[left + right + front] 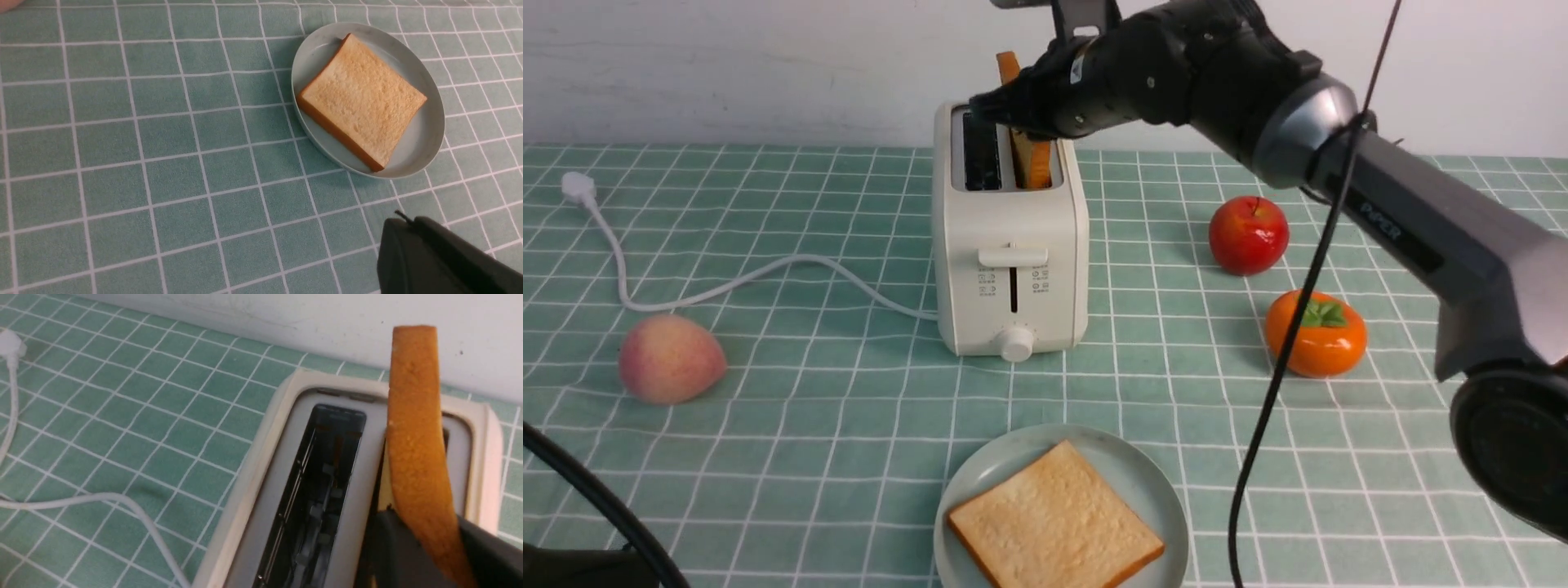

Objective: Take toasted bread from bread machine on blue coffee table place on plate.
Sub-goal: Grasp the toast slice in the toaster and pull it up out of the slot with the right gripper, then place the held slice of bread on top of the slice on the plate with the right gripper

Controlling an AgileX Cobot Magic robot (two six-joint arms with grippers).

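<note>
The cream-white bread machine (1010, 245) stands on the blue coffee table (768, 457). One slice of toasted bread (1033, 159) sticks up out of its right slot, tilted. My right gripper (1013, 110) is shut on that slice; the right wrist view shows the orange crust (416, 437) between the dark fingers (392, 547). The left slot (322, 490) is empty. Another slice (1054, 518) lies flat on the pale plate (1143, 482) in front of the toaster. My left gripper (402, 222) is shut and empty, hovering near the plate (429, 139) and its slice (361, 100).
A peach (670, 359) lies at the left. A red apple (1248, 235) and an orange persimmon (1315, 335) sit to the right of the toaster. The white cord (727, 282) runs left to its plug (578, 188). A black cable (1282, 359) hangs from my right arm.
</note>
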